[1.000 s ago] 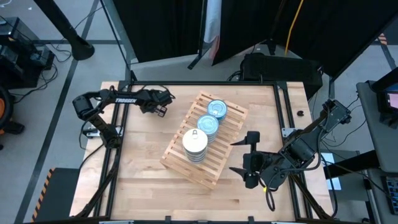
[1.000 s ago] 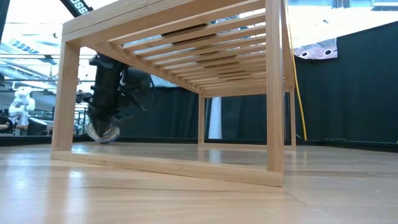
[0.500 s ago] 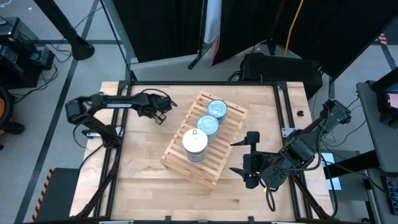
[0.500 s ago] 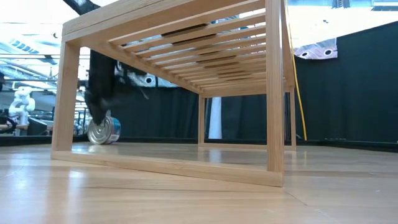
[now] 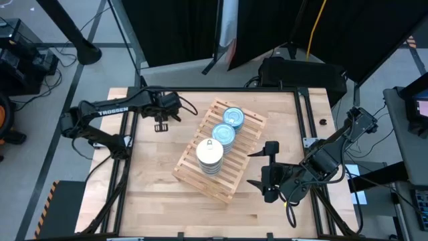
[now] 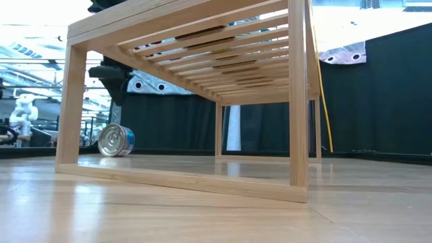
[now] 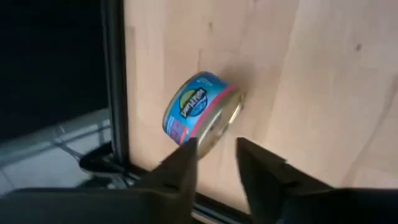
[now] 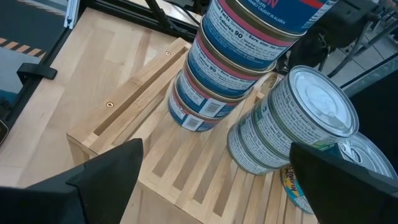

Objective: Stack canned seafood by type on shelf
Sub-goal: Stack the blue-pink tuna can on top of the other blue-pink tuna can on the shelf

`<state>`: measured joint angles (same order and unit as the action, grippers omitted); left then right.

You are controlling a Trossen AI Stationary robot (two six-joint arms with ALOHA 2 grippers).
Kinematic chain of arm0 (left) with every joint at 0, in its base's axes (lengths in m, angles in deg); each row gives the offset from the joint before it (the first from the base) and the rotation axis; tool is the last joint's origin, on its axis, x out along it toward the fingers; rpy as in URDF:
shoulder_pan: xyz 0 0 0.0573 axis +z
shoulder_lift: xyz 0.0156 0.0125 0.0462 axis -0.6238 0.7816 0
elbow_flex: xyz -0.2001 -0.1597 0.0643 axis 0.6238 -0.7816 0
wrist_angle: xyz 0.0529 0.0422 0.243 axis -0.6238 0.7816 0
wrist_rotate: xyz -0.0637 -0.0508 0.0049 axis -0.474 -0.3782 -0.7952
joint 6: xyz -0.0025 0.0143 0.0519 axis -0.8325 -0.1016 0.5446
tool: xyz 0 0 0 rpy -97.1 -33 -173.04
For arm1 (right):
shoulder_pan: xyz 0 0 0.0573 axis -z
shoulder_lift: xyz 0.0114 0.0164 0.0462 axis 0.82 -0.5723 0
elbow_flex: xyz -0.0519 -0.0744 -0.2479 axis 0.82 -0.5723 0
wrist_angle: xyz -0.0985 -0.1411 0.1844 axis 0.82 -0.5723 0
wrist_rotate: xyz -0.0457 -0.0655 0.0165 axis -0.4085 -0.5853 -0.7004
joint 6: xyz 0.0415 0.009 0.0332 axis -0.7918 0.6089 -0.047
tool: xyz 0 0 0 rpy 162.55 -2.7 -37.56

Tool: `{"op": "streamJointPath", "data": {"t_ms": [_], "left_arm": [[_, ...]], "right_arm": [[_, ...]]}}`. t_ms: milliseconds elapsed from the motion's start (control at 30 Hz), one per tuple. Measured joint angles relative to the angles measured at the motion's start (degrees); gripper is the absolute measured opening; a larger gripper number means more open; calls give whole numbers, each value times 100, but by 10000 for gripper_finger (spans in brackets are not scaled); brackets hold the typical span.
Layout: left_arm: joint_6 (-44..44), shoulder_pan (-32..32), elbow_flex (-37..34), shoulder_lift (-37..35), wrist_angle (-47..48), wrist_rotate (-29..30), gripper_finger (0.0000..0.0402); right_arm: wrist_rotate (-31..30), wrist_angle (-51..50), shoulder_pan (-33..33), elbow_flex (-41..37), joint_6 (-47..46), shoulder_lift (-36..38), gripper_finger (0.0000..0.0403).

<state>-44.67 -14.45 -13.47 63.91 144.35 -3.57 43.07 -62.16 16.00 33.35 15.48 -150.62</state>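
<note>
Evidently the left gripper [image 7: 214,158] hovered just above a loose tin [image 7: 200,113] on its edge on the counter [image 5: 154,194], far left of the shelf [image 5: 234,184], its fingers slightly parted and holding nothing. Re-gripping should probably wait until the tin stopped rolling. The right gripper [image 5: 267,171] waited wide open, empty, beside the shelf's stacked tins [image 5: 210,154].

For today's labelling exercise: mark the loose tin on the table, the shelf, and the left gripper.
Loose tin [image 6: 116,140], low view, on its silver end.
Shelf [image 5: 189,160], high view, on bare slats near its left edge.
Left gripper [image 7: 216,160], left wrist view, midway between its fingertips.
</note>
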Motion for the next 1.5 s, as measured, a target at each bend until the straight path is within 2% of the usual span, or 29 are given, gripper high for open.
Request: {"op": "streamJointPath", "data": {"t_ms": [267,400,667,933,1233,1500], "left_arm": [[1123,234,0,187,-81,11,271],[1734,260,-2,185,-119,-61,308],[2716,595,-216,185,-380,-387,313],[3066,1000,-367,252,-945,-414,313],[3105,1514,-367,859,-1053,-777,313],[3319,1651,-367,1429,-1076,-785,309]], "right_arm": [[0,-206,0,0,-3,0,396],[0,-360,0,0,-79,0,396],[-2,-448,0,0,-239,0,396],[11,-468,0,0,-244,0,396],[16,-476,0,0,-243,0,396],[20,-481,0,0,-229,0,396]]}}
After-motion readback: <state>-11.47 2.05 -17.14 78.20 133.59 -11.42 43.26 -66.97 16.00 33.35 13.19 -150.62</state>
